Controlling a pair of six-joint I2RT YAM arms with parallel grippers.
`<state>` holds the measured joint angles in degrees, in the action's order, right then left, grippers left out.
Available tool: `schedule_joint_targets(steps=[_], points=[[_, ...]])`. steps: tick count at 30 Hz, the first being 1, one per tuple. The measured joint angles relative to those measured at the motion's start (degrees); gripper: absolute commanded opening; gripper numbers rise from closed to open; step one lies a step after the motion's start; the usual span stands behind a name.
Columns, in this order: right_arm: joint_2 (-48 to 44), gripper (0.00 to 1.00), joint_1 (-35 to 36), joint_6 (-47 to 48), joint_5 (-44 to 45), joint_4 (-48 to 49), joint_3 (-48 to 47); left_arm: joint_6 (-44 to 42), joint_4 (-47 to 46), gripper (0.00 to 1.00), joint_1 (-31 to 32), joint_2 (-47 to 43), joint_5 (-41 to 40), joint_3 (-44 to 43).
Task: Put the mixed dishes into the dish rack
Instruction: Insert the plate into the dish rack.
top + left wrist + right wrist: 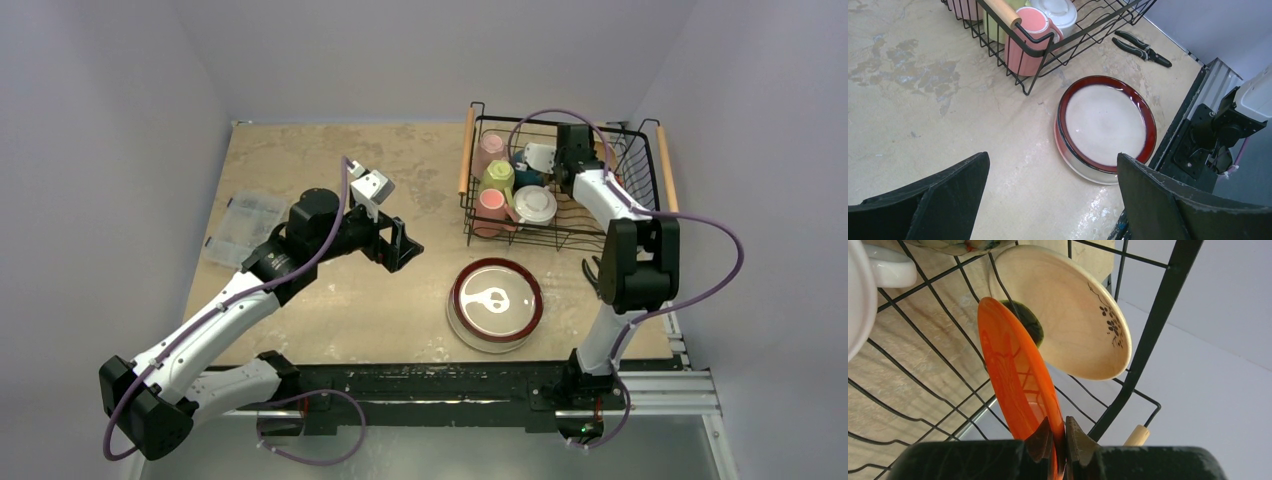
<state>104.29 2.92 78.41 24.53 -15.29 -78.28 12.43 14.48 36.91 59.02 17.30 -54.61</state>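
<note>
Closest to us, in the right wrist view, the right gripper [1058, 440] is clenched on the near edge of the red-orange plate [1013, 375]. The plate stands on edge inside the dish rack [1148, 325], just beside a cream plate [1068, 315] with a dark flower sprig, which leans against the wire wall at the rack's far right. Whether the orange plate already rests on the wires we cannot tell.

From above, four mugs sit along the rack's left side: pale pink mug [489, 150] farthest, then the yellow-green mug [498, 178], the salmon mug [490, 208] and, to its right, the white mug [536, 205].

Out on the table [330, 300], near and just in front of the rack, lies the red-rimmed cream plate [1105, 122]. A pale edge shows beneath it, so it seems to sit on at least one more dish. The left gripper [1053, 157] hangs above the table to the left of that stack, jaws spread wide and holding nothing.

We judge the loading well over halfway done: mugs in, two plates at the right end. What remains is letting go of the orange plate and bringing over the stack, probably the left arm's job. The black pliers [1143, 48] by the rack stay out.
</note>
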Motion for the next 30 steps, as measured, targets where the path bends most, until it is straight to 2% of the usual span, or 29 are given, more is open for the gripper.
schedule_joint_targets(steps=[10, 11, 14, 21, 23, 24, 25, 30], points=[[2.6, 0.09, 0.1, 1.6, 1.3, 3.0, 0.0, 0.0, 0.0, 0.98, 0.0, 0.0, 0.0, 0.0], [2.6, 0.12, 0.1, 1.6, 1.2, 3.1, 0.0, 0.0, 0.0, 0.98, 0.0, 0.0, 0.0, 0.0], [2.6, 0.28, 0.1, 1.1, 0.4, 4.0, 0.1, 0.0, 0.0, 0.98, 0.0, 0.0, 0.0, 0.0], [3.7, 0.42, 0.0, -1.2, -3.0, 7.8, 1.2, 0.0, 0.0, 0.99, 0.0, 0.2, 0.0, 0.0], [4.0, 0.54, 0.0, -1.7, -3.2, 8.0, 1.2, 0.0, 0.0, 0.99, 0.0, 0.2, 0.0, 0.0], [4.2, 0.82, 0.0, -2.1, -3.3, 8.1, 1.2, 0.0, 0.0, 0.99, 0.0, 0.2, 0.0, 0.0], [4.2, 0.97, 0.0, -2.6, -3.4, 8.1, 1.2, 0.0, 0.0, 0.99, 0.0, 0.2, 0.0, 0.0], [4.2, 0.99, 0.0, -4.5, -3.6, 8.6, 1.2, 0.0, 0.0, 0.99, 0.0, 0.2, 0.0, 0.0]])
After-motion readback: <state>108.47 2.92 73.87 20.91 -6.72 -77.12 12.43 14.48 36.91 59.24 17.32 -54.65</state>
